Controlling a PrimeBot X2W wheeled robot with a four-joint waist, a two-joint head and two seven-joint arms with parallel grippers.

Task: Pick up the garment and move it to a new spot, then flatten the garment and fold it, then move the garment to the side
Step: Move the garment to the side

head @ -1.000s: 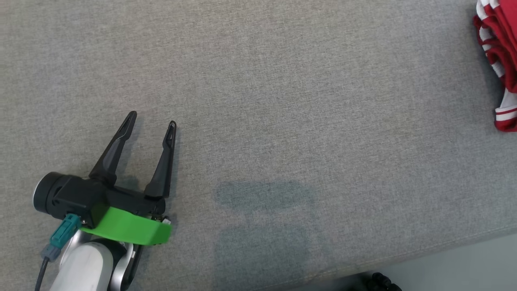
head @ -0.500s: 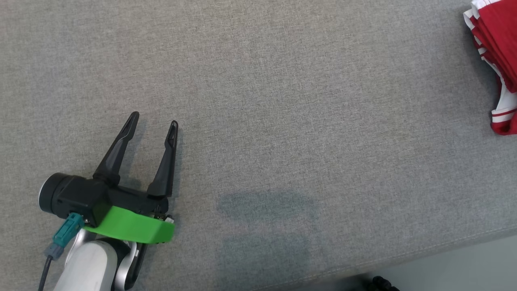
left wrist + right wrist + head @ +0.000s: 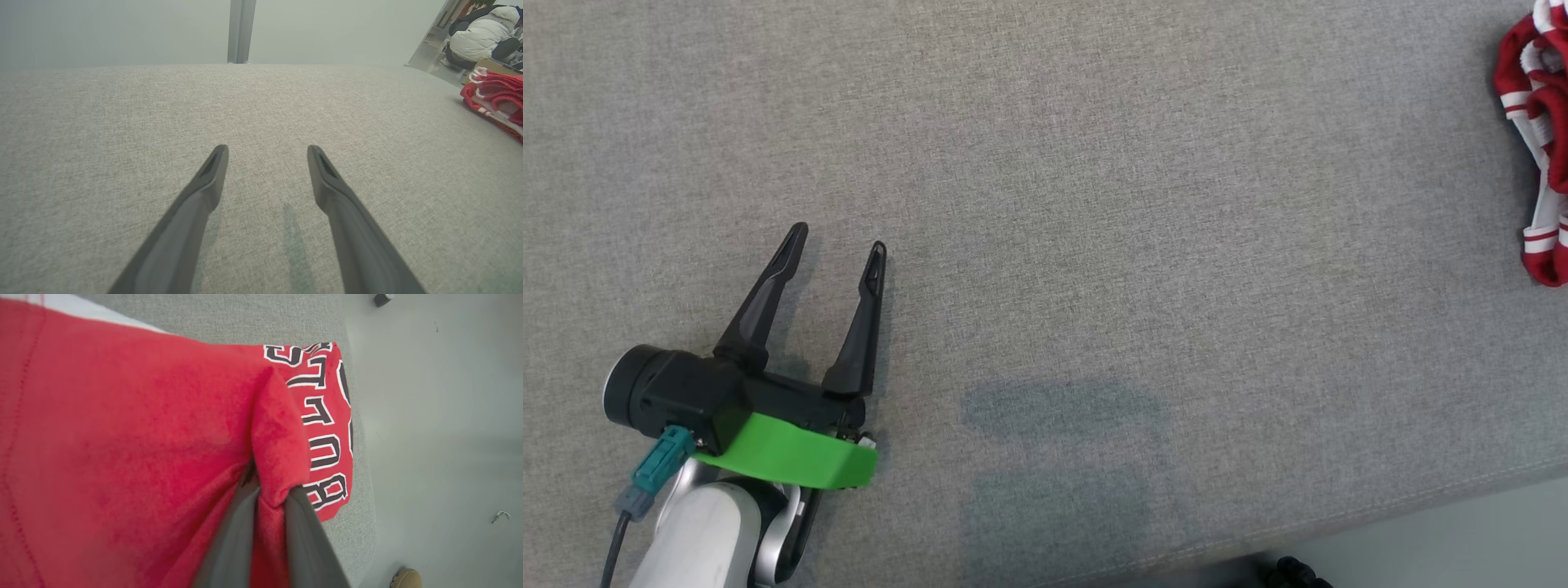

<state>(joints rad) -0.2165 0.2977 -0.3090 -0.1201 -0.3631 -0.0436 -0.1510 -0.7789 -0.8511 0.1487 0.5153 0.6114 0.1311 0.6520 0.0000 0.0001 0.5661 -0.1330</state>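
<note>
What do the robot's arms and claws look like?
The left gripper has two long, pointed black fingers, a black body, a green band, a teal plug with a grey cable, and a white forearm. The right gripper has dark grey fingers.

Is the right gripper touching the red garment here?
Touching. The right wrist view shows a fold of the garment pinched between the two fingers of the right gripper.

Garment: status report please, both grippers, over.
Left gripper open, off the garment. Right gripper shut on a garment fold. Garment near the surface edge; nothing in the way.
</note>
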